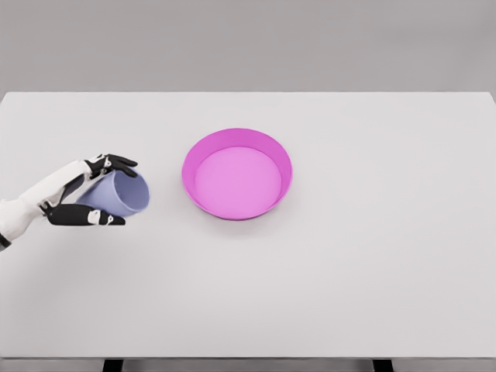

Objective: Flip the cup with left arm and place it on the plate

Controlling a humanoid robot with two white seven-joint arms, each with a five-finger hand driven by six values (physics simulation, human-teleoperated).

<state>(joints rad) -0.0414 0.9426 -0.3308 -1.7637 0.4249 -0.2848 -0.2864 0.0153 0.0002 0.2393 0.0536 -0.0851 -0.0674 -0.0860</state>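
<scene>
A humanoid robot's left hand (81,194) grips a pale lavender cup (118,194) at the left side of a white table (349,271), seen from the head camera. Nearest the camera, the table's front edge runs along the bottom of the view, with two dark leg tops just visible beneath it. Above that stretches a broad span of bare tabletop. Farther in, the white left arm enters from the left edge and ends in a hand with black fingers (116,163) curled over the cup's upper side, while the thumb (85,217) presses along its lower side, so the cup is clasped between them. The cup lies tilted on its side (neither upright nor fully inverted), its open mouth turned toward the right and toward the plate; whether its lower edge touches the table cannot be told. To the cup's right, apart from it and not touching, sits a bright magenta plate (275,155), round with a raised rim and a lighter pink floor, resting flat near the table's middle. Beyond the plate the tabletop continues to its far edge, where a plain grey backdrop fills the top of the view.
</scene>
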